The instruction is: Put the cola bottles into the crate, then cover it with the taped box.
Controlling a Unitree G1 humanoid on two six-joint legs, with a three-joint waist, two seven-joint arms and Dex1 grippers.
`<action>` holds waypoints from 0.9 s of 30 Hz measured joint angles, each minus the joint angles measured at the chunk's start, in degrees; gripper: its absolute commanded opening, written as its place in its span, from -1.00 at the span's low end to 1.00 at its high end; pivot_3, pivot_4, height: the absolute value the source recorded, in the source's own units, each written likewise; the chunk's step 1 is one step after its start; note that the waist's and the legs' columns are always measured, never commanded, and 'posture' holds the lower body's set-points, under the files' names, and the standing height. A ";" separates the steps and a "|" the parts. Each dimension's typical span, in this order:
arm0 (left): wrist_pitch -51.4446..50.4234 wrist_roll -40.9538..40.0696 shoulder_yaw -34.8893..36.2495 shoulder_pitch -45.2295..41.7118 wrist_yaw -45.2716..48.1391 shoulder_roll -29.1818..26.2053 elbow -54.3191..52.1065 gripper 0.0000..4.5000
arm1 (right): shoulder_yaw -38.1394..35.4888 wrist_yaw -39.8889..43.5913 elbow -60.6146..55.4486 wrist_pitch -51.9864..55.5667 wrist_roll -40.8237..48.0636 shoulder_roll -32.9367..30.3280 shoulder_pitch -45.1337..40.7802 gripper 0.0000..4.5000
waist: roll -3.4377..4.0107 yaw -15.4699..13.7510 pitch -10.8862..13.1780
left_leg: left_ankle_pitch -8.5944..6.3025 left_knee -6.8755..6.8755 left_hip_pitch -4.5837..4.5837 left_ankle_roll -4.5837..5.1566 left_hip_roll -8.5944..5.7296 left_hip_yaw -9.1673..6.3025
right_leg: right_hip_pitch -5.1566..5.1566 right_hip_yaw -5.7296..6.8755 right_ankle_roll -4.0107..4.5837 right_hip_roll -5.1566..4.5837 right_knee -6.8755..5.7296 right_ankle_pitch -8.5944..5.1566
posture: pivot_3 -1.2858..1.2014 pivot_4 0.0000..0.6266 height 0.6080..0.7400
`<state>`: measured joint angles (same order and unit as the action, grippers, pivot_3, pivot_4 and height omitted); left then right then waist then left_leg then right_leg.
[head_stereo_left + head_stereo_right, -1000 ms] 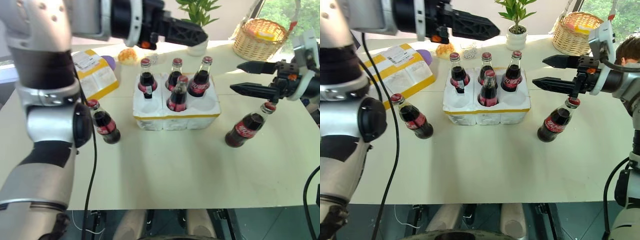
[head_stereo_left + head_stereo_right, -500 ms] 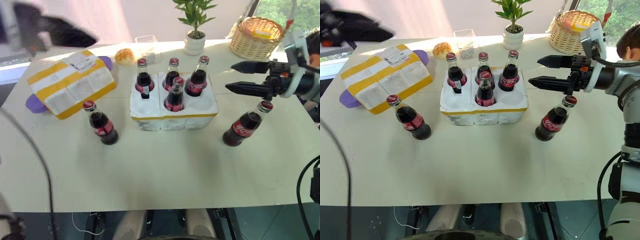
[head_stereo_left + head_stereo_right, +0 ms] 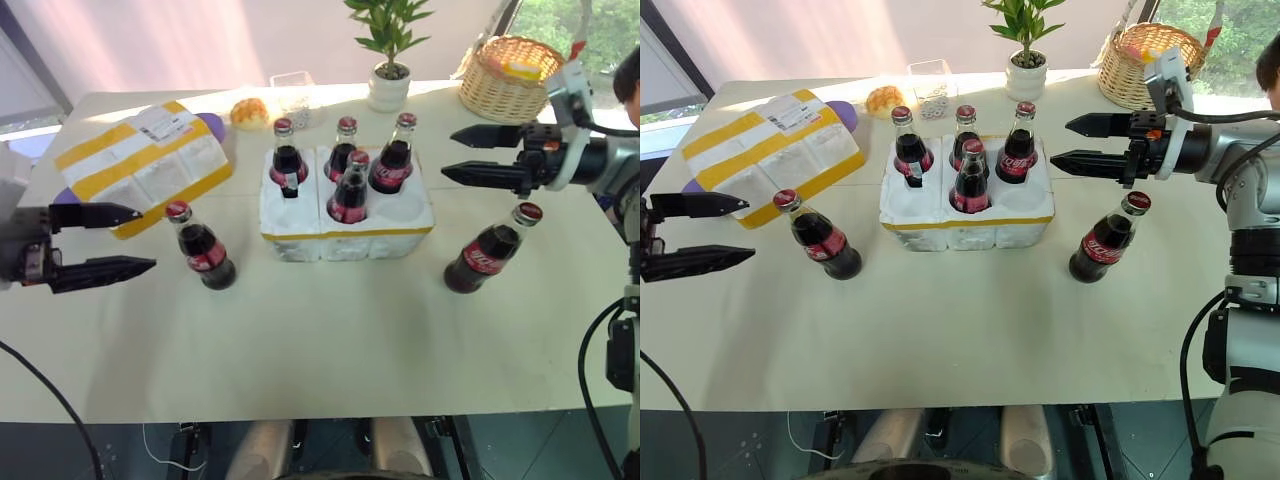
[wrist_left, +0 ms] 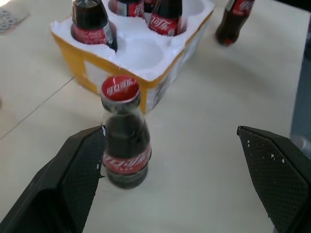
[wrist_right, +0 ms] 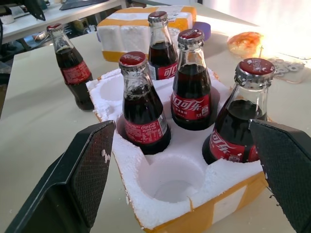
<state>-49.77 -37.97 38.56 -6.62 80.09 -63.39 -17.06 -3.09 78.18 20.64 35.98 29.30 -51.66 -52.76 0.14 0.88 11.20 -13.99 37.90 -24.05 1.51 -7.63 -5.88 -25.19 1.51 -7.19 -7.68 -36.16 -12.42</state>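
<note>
The white foam crate (image 3: pixel 300 243) with a yellow band stands mid-table. Several cola bottles (image 3: pixel 349 187) sit upright in it: three in the back row and one at front middle. Both front corner wells (image 5: pixel 170 180) are empty. One loose cola bottle (image 3: pixel 203 247) stands left of the crate, with my left gripper (image 3: pixel 147 237) open just to its left, level with it. Another loose bottle (image 3: pixel 487 250) stands right of the crate, with my right gripper (image 3: pixel 448 153) open above it, pointing at the crate. The taped box (image 3: pixel 140 165) lies at back left.
A wicker basket (image 3: pixel 517 75) stands at the back right, with a potted plant (image 3: pixel 392 60) beside it. A pastry (image 3: pixel 251 108) and a small clear container (image 3: pixel 293 88) lie behind the crate. A purple object (image 3: pixel 216 124) sticks out from under the taped box. A person's head (image 3: pixel 630 82) shows at the right edge.
My left arm has swung from high over the back of the table down to the left, and is still moving, now beside the loose left bottle. The right gripper has barely moved.
</note>
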 measured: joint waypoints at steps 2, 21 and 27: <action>1.13 0.02 -0.42 1.13 -1.97 2.36 -0.17 0.97 | 0.01 0.56 0.00 0.23 -0.01 -0.05 0.00 1.00 | 0.01 -0.04 0.00 | 0.00 0.00 0.00 -0.01 0.05 0.00 | 0.00 0.00 0.04 0.02 0.00 0.02 | 0.03 -0.52 1.00; 17.02 7.69 -20.27 -3.08 -17.72 13.42 6.75 0.97 | -0.90 3.66 -9.24 6.35 2.81 -5.97 0.79 1.00 | 0.00 -0.24 -0.01 | -0.01 0.03 0.00 0.00 0.11 0.11 | -0.03 0.00 0.09 0.03 0.02 0.07 | 0.03 -0.52 1.00; 19.21 8.86 -21.66 -3.15 -19.27 13.99 8.74 0.97 | -1.92 3.66 -10.28 7.12 3.49 -6.89 1.45 1.00 | 0.00 -0.26 -0.01 | -0.02 0.03 0.00 0.00 0.11 0.11 | -0.03 0.00 0.09 0.03 0.03 0.07 | 0.03 -0.52 1.00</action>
<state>-30.56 -29.11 16.90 -9.77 60.81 -49.40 -8.31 -5.01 81.84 10.36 43.09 32.78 -58.55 -51.32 0.14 0.62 11.19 -14.01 37.93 -24.06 1.51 -7.52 -5.77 -25.22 1.51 -7.11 -7.65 -36.14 -12.35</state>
